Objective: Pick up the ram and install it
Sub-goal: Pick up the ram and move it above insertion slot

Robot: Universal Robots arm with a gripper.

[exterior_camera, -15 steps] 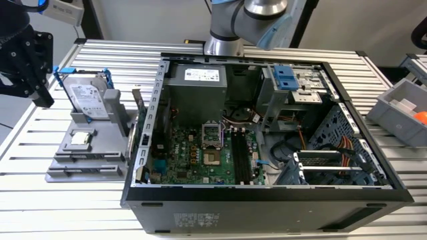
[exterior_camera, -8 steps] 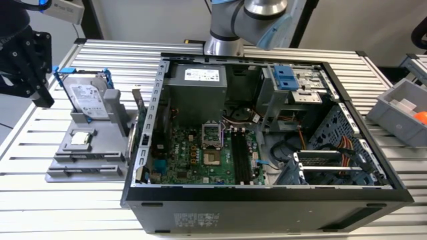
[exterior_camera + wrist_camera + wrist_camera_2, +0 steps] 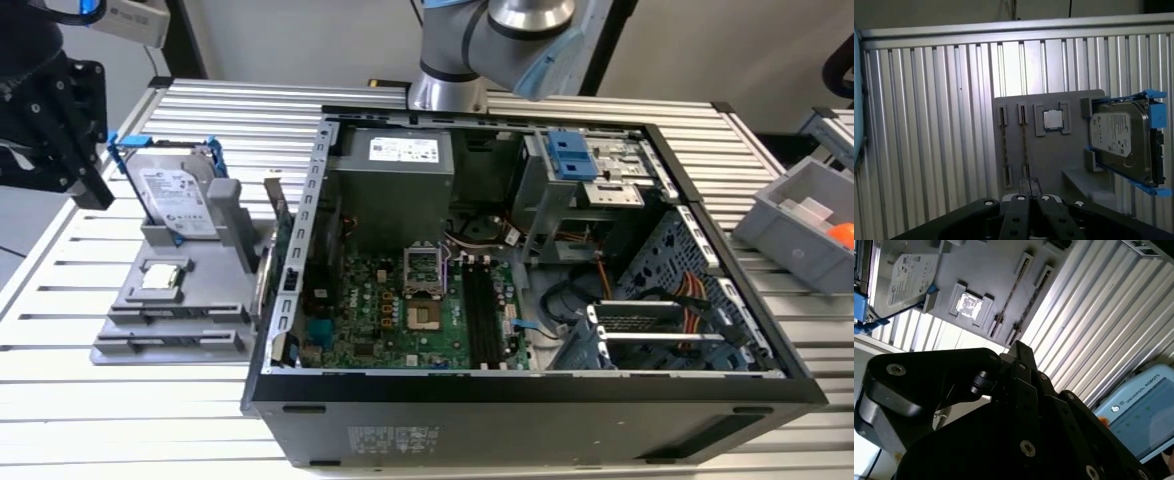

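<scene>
One claw sits nearest in both wrist views. Its black fingers are drawn narrow, tips together, with nothing gripped. It hangs well above one grey holder, apart from it, pointing down toward the holder's slotted end.

The holder has two long thin grooves side by side. The ram seems to be the dark strip seen edge-on in the groove nearer the chip; its colour cannot be told. Beside the grooves lies one small square silver chip. Past it stands one hard drive in a blue frame, with one white label whose print is too small to read. The holder rests on the ribbed metal worktop.

In the exterior view one open computer case stands just beside the holder, on the exterior view's right. Its motherboard shows long black slots. White labels sit on the power supply and on the case's near wall. Farthest back, one arm rises behind the case.
</scene>
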